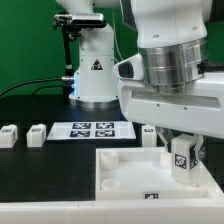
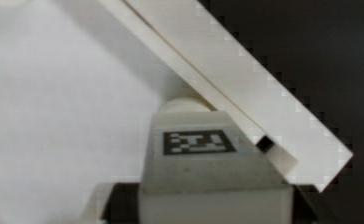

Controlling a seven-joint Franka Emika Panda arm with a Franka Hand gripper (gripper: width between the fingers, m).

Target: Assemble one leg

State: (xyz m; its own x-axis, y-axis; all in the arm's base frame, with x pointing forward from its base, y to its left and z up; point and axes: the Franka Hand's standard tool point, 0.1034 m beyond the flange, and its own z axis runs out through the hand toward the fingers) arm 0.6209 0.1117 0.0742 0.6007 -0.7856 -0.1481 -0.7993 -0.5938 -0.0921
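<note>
My gripper [image 1: 181, 158] is shut on a leg [image 1: 181, 160], a small white block with a black-and-white tag on its face. I hold it upright over the near right part of the large white square panel [image 1: 125, 170], beside the panel's raised rim. In the wrist view the leg [image 2: 205, 150] fills the space between my two dark fingertips [image 2: 133, 200], its tag facing the camera. The panel's white rim [image 2: 250, 90] runs diagonally just past the leg's end. Two more legs [image 1: 9, 136] [image 1: 37, 133] lie on the black table at the exterior view's left.
The marker board [image 1: 92, 130] lies flat on the black table behind the panel. The arm's white base [image 1: 95, 65] stands at the back. Another small white part [image 1: 148, 133] sits behind the panel, close to my gripper. A green wall closes the back.
</note>
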